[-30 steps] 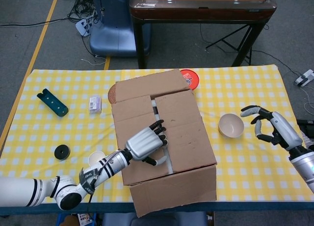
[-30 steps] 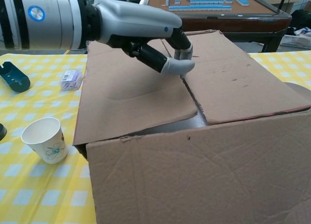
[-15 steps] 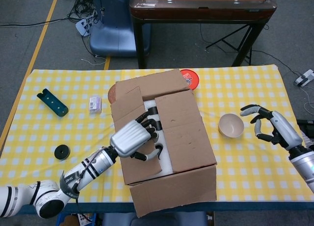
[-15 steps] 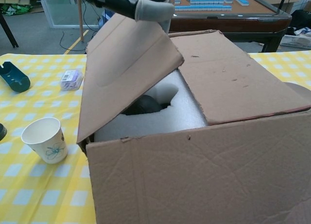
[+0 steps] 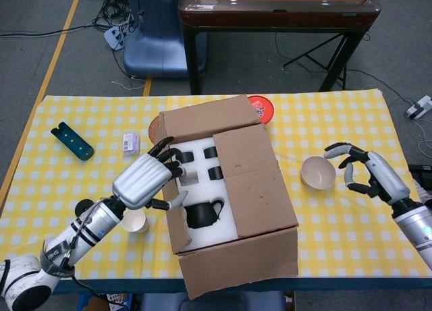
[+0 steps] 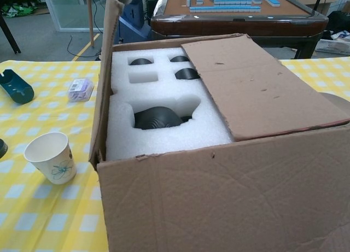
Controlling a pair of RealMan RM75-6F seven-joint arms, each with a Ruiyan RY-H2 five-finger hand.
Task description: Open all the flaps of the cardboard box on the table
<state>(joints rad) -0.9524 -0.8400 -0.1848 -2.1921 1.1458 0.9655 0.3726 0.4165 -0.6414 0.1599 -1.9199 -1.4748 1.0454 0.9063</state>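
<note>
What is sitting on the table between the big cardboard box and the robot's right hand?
A small round bowl, seen in the head view. It sits on the checked cloth between the cardboard box and the right hand, apart from both.

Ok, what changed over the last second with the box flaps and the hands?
The left hand lifted the left flap from flat to upright, swinging out to the box's left side and uncovering the white foam insert and dark teapot. The right flap stayed closed; the right hand barely moved beside the bowl.
</note>
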